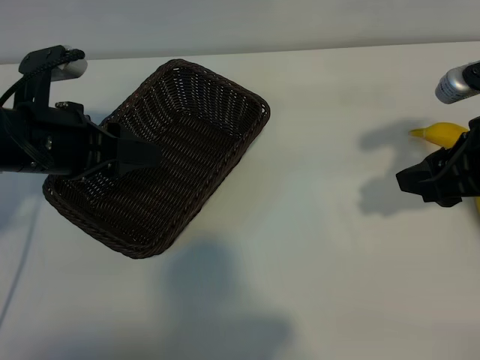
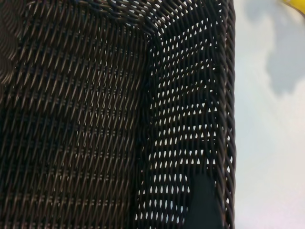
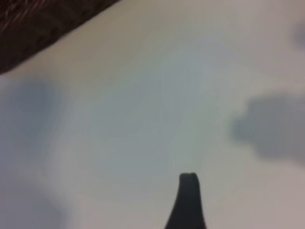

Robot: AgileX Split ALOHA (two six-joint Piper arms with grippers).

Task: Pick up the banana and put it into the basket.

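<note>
the left gripper (image 1: 139,155) hangs over the basket (image 1: 225,90), above its inner floor near the long wall nearest the left arm. its fingers stand spread and hold nothing. the right gripper (image 1: 412,180) is well apart from the basket, at the far right of the surface (image 1: 315,247), with its fingers also spread and empty, just beside the banana (image 1: 442,133). the banana lies on the surface, outside the basket, well apart from it; its pointed tip faces the basket and the right arm covers its other end.

the exterior view alone shows both arms, the whole basket and most of the visible banana. the left wrist view shows the basket (image 2: 71,119) weave close up, floor and side wall, one dark finger (image 2: 205,202) against the wall, and a sliver of banana (image 2: 296,3) beyond the rim. the right wrist view shows bare surface (image 3: 143,95), one finger (image 3: 187,200) tip, and a corner of the basket (image 3: 33,28); the banana does not show there.
</note>
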